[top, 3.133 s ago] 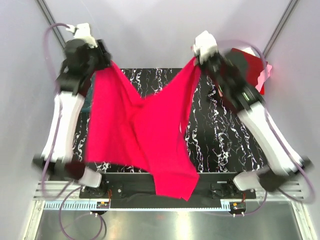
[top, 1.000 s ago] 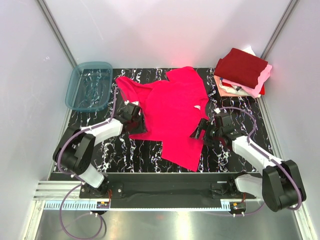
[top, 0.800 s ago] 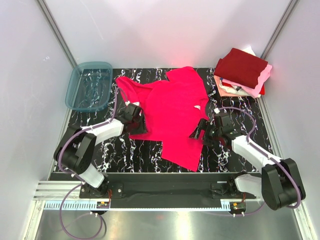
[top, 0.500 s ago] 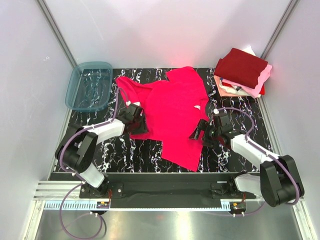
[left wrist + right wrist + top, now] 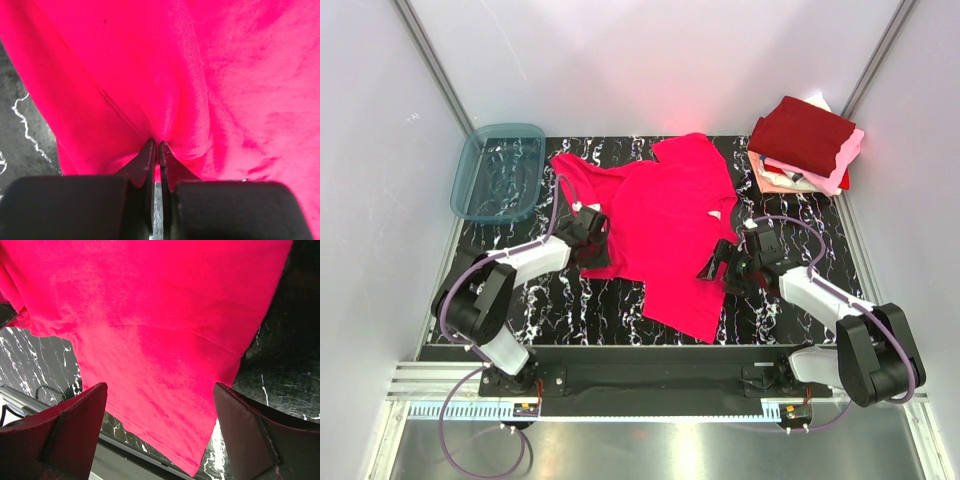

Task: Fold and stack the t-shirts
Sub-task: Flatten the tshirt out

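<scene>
In the wrist views, left tool (image 5: 156, 144) pinches the pinkish-red shirt (image 5: 225, 75); right tool (image 5: 159, 386) gapes wide.

A: How much of the bright pinkish-red t-shirt (image 5: 225, 75) does the left wrist view take in?
B: Only a patch; every edge cuts it off.
A: And the folded t-shirts (image 5: 828, 170)?
B: The dark maroon t-shirt (image 5: 802, 130) covers most of them (the white t-shirt (image 5: 819, 101) is a sliver). From above, the left gripper (image 5: 598, 240) is down at the pinkish-red shirt's left edge.
</scene>
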